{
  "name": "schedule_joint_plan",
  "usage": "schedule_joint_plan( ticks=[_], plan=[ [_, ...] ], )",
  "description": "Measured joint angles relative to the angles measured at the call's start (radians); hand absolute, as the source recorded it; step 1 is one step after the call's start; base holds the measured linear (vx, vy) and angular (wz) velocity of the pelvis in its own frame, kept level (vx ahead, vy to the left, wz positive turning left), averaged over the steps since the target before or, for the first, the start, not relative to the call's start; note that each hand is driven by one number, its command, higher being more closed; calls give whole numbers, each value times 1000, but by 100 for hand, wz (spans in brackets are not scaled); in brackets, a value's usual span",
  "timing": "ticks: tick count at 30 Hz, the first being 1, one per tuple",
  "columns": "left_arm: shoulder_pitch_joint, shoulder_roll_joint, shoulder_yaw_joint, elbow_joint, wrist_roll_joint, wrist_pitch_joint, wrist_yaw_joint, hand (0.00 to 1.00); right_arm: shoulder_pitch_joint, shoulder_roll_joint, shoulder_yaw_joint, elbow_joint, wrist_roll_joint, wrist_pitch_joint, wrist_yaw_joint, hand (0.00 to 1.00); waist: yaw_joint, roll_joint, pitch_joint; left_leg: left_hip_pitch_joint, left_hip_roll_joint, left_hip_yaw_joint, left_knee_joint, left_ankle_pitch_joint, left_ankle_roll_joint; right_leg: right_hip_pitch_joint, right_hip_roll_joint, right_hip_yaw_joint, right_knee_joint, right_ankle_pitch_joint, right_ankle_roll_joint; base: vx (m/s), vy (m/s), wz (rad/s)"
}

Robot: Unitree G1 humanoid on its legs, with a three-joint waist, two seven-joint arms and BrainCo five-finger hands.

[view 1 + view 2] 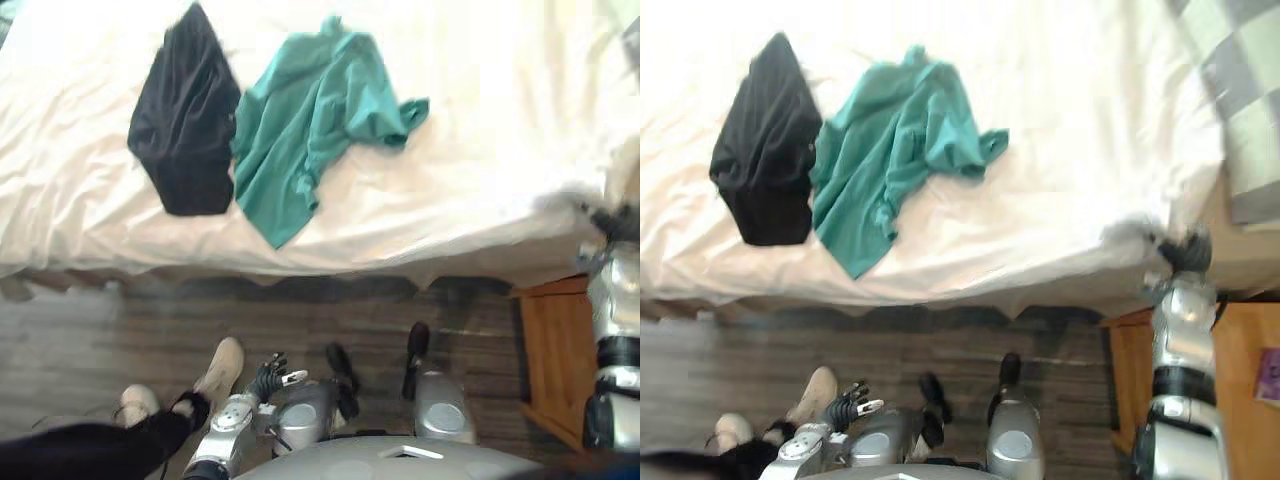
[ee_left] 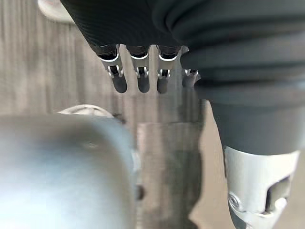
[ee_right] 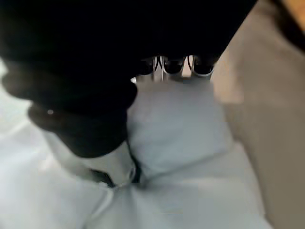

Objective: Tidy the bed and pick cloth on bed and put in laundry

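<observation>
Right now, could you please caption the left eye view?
Black garment and teal shirt lie side by side on the white bed.

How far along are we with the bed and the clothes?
Nothing looks finished. The black cloth and the teal cloth lie on the white sheet, neither picked up. In hand: the right hand is at the sheet's corner, pressed into it. The left hand hangs open, empty, low over the floor. Left: both cloths to the laundry.
</observation>
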Motion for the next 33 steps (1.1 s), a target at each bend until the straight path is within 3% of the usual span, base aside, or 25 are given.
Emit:
schedule_joint_plan(
  ticks=[3,9,13,19,20,23,27,28,29,33],
  plan=[
    [14,-40,44,4,0,-1,-11,0,64,76,-56,4,75,-18,-27,0,-5,1,-32,43,-3,16,-22,-6,-10,35,9,19,-24,3,5,65,-3,-21],
    [33,-60,102,44,2,-15,-17,0,163,186,-135,52,81,-26,-140,0,-9,4,-65,73,5,36,-29,-15,-22,63,23,29,-45,3,5,8,-4,-9],
    [67,-65,110,59,1,0,-19,0,253,190,-237,13,71,-53,-194,0,-25,2,-99,89,6,54,-54,-14,-24,63,35,51,-48,2,4,-9,-7,-19],
    [82,-67,139,79,-1,23,-13,0,298,182,-341,-102,5,-58,-292,0,-32,-27,-158,91,6,51,-59,-14,-24,67,35,50,-49,0,3,-7,-1,-1],
    [85,-66,139,78,-1,23,-11,0,294,178,-341,-106,7,-58,-290,100,-31,-23,-163,93,6,49,-59,-14,-24,70,35,49,-49,0,3,-30,2,5],
    [94,-60,137,79,2,38,-8,0,238,171,-327,-135,16,-58,-240,100,-32,-25,-172,103,4,37,-60,-14,-23,84,33,46,-49,-2,4,-39,3,6],
    [99,-56,110,83,2,60,-7,0,139,78,-159,-135,86,-37,-74,100,-23,-17,-182,94,-1,26,-60,-10,-18,84,28,35,-62,0,5,-35,6,5],
    [99,-56,109,83,2,60,-7,0,136,75,-155,-135,88,-36,-70,100,-23,-17,-183,94,-1,26,-60,-10,-17,84,28,34,-63,0,5,-26,1,19],
    [97,-53,103,83,2,61,-8,0,59,34,-75,-131,166,-21,10,100,-23,-13,-185,89,-3,9,-60,-4,-14,85,25,19,-67,3,4,-13,-4,27],
    [97,-48,100,83,2,62,-10,0,-137,-20,44,-84,328,-1,131,100,-4,-11,-186,88,0,-20,-58,6,-14,103,29,-8,-73,7,2,-7,-7,26]
  ],
)
